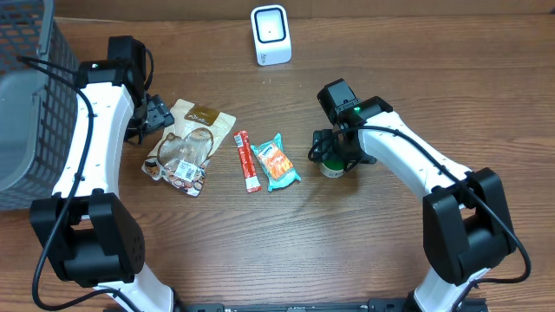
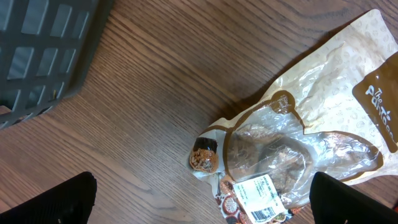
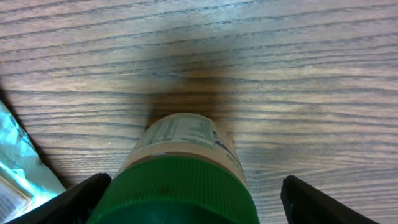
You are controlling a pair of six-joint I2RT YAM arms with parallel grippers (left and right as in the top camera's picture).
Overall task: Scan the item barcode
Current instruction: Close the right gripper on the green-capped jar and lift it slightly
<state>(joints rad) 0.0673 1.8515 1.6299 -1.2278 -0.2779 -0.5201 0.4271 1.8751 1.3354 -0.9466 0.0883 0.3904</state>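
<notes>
A small bottle (image 1: pixel 332 168) with a green ribbed cap and a pale label stands upright on the wooden table right of centre. My right gripper (image 1: pixel 334 156) is lowered over it. In the right wrist view the bottle (image 3: pixel 180 180) sits between the black fingers (image 3: pixel 317 202): the left finger is at the cap and a gap shows on the right, so the right gripper (image 3: pixel 193 199) is open. The white scanner (image 1: pixel 270 35) stands at the back centre. My left gripper (image 1: pixel 156 113) hangs open over the table by a snack bag (image 2: pixel 292 143), holding nothing.
The snack bag (image 1: pixel 186 143) has a barcode label (image 2: pixel 261 198) facing up. A red stick pack (image 1: pixel 247 160) and a teal packet (image 1: pixel 277 162) lie between the bag and the bottle. A dark mesh basket (image 1: pixel 26 95) fills the left edge.
</notes>
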